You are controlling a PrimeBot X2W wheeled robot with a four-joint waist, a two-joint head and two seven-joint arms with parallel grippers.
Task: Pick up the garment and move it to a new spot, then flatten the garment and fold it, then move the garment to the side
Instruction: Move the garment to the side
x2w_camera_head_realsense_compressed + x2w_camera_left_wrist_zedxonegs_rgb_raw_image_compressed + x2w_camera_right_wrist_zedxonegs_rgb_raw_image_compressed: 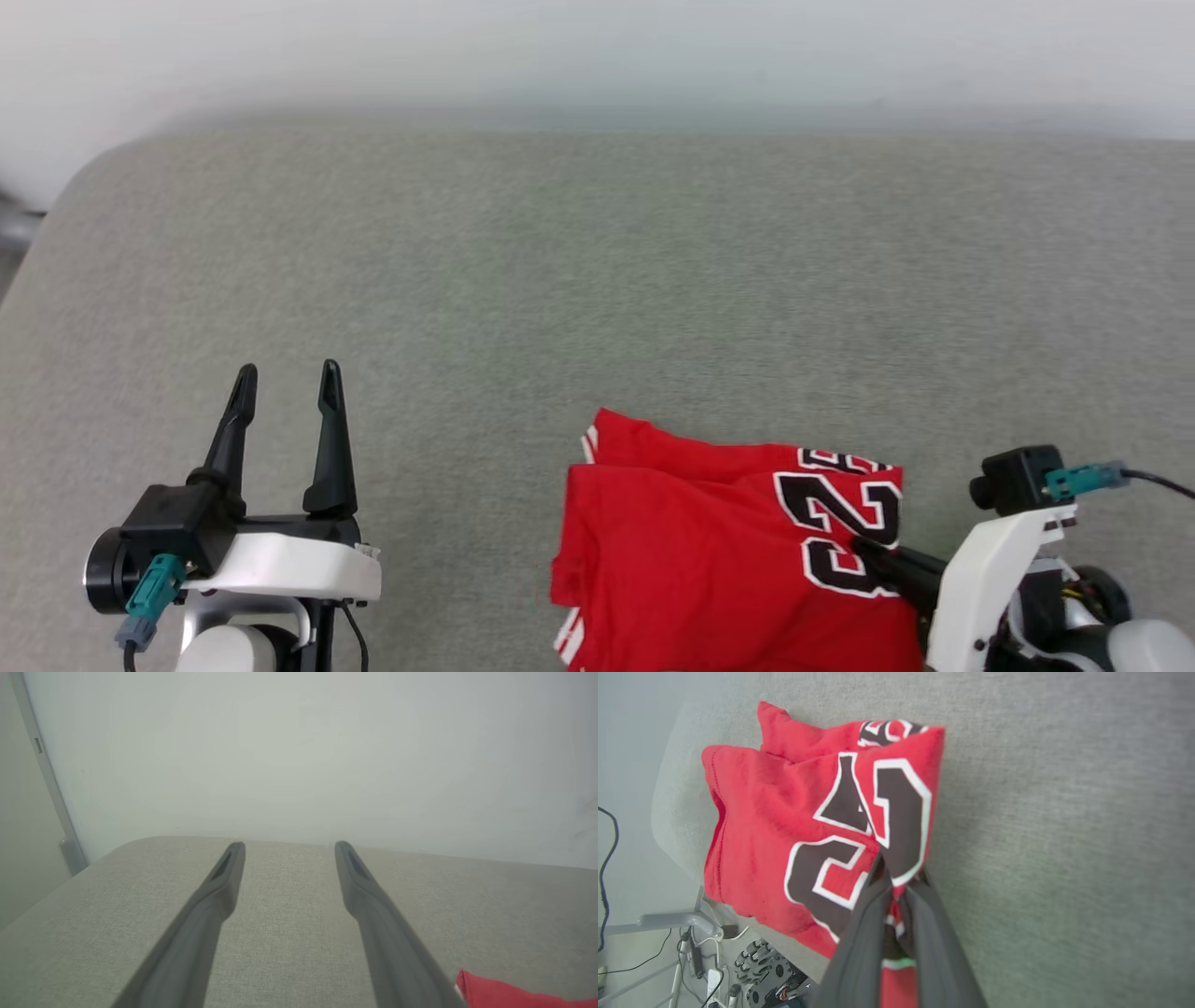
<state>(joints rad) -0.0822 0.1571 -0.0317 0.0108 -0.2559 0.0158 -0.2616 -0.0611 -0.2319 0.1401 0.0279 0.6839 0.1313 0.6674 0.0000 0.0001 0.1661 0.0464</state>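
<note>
One garment [709, 551] on grey surface [560, 280]; cables [691, 952] past its edge.

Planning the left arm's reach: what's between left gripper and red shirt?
Bare grey fabric surface separates the left gripper from the garment, seen in the head view.

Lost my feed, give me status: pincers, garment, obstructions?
Left pincer open, idle above grey cushion. Right pincer shut on garment, at number print. Nothing seen blocking.
</note>
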